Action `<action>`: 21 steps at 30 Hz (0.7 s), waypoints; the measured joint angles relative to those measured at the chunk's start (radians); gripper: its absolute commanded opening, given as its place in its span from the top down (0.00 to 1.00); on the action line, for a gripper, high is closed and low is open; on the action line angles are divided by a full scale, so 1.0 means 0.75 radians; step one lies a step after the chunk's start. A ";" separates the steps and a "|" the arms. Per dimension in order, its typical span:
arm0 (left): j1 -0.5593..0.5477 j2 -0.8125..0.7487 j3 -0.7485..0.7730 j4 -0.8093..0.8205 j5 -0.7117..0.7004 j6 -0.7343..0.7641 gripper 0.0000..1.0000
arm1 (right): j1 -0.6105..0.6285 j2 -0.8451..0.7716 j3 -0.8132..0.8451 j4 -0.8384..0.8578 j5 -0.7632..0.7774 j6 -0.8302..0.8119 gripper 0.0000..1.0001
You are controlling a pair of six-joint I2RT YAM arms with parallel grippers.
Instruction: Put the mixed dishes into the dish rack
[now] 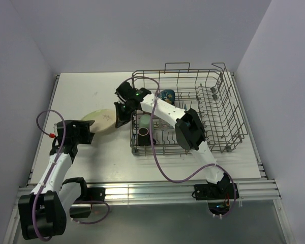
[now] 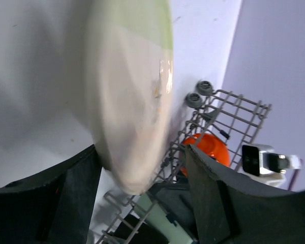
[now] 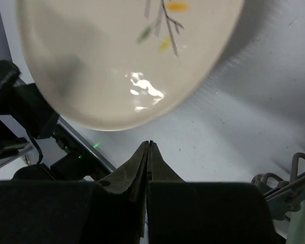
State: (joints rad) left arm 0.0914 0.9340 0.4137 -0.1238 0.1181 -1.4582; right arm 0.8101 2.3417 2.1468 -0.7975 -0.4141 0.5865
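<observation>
The left gripper (image 1: 90,127) is closing on the near-left rim of the cream plate (image 3: 117,61). In the left wrist view its two dark fingers (image 2: 71,193) stand on either side of the plate's edge, still wide apart, though the plate is blurred there. The plate hangs over the white table (image 1: 91,91), left of the dish rack (image 1: 218,117) and outside it, with its face turned up. A thin painted sprig with yellow and green leaves shows on it, and its shadow falls on the table beside it.

The right gripper (image 3: 149,147) is closed on nothing, its two tips pressed together into one point. It sits just beside the plate's rack-side rim. In the right wrist view a narrow strip of table shows between tips and rim, so they appear apart. The right arm reaches from its base across the near-left part of the rack to get there.

Behind the right gripper, inside the rack's near-left corner, the pale green mug (image 1: 144,121) stands among the tines. The dark brown mug (image 1: 142,133) is just in front of it, with its opening facing up. The left wrist view also shows the orange bowl (image 2: 206,150) behind the rack's wire wall, inside the basket. The rack itself rests on the right half of the table, its long side running left to right.
</observation>
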 measured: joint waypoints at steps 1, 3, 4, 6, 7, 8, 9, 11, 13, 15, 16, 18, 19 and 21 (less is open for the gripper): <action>0.006 -0.003 0.009 0.010 0.002 0.014 0.31 | 0.000 0.000 0.000 -0.005 -0.009 -0.003 1.00; 0.014 -0.005 0.011 0.036 0.011 0.034 0.39 | 0.000 0.000 0.000 -0.010 -0.024 -0.008 1.00; 0.018 -0.004 0.011 0.046 0.017 0.040 0.43 | 0.000 0.000 0.000 -0.012 -0.030 -0.010 1.00; 0.022 0.001 0.009 0.067 0.025 0.055 0.61 | 0.001 0.000 0.000 -0.015 -0.037 -0.011 1.00; 0.023 0.008 0.006 0.085 0.025 0.063 0.72 | 0.001 0.000 0.000 -0.015 -0.039 -0.011 1.00; 0.027 0.022 0.003 0.102 0.029 0.069 0.98 | 0.001 0.000 -0.003 -0.013 -0.043 -0.011 1.00; 0.032 0.045 0.001 0.136 0.034 0.087 1.00 | 0.001 -0.002 -0.011 -0.006 -0.048 -0.011 1.00; 0.036 0.109 -0.002 0.130 0.040 0.113 1.00 | 0.003 -0.004 -0.020 0.005 -0.054 -0.012 1.00; 0.048 0.192 -0.006 0.137 0.037 0.133 1.00 | 0.006 -0.008 -0.028 0.009 -0.052 -0.018 1.00; 0.059 0.237 -0.008 0.148 0.033 0.150 1.00 | 0.008 -0.017 -0.038 0.010 -0.042 -0.034 1.00; 0.063 0.245 -0.015 0.155 0.035 0.152 1.00 | 0.009 -0.026 -0.048 0.013 -0.032 -0.044 1.00; 0.066 0.245 -0.019 0.158 0.037 0.158 1.00 | 0.010 -0.056 -0.088 0.030 -0.020 -0.064 1.00; 0.066 0.245 -0.019 0.159 0.036 0.167 1.00 | 0.012 -0.067 -0.106 0.040 -0.014 -0.073 1.00; 0.066 0.243 -0.018 0.153 0.036 0.184 1.00 | 0.018 -0.077 -0.123 0.044 0.004 -0.088 0.91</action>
State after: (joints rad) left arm 0.1406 1.1164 0.4000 -0.0093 0.1452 -1.3201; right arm 0.8238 2.2841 2.0544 -0.7643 -0.4114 0.5205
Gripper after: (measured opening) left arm 0.060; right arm 0.007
